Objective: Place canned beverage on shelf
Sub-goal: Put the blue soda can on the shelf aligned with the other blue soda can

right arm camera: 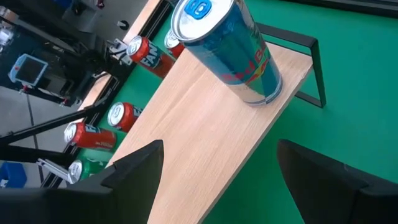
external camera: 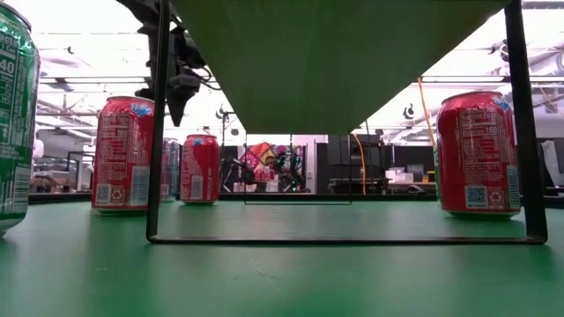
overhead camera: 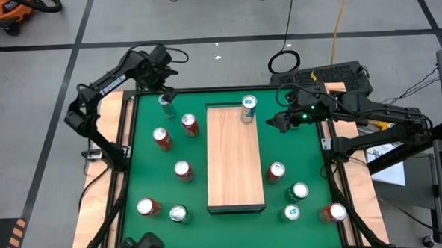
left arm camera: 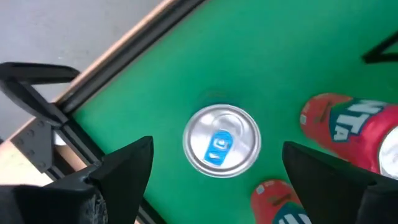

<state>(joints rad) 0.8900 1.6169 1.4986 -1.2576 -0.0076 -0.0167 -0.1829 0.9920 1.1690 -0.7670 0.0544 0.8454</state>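
High view: blue can (overhead camera: pixel 248 108) on shelf (overhead camera: pixel 234 157) corner, just beside right gripper (overhead camera: pixel 275 122), jaws released; left gripper (overhead camera: pixel 164 94) jaws released over silver can (left arm camera: pixel 221 140).

Shelf (overhead camera: pixel 234 157) top bare along nearly its whole length; only a blue can (overhead camera: pixel 248 108) stands at its far right corner. Table (overhead camera: pixel 312 150) strip left of shelf crowded: red cans (overhead camera: pixel 183 170) scattered along it. Near right corner packed with four cans (overhead camera: pixel 299 191). Far right corner of tabletop open.

Red cans (external camera: pixel 123 154) around the shelf (external camera: pixel 335 53)
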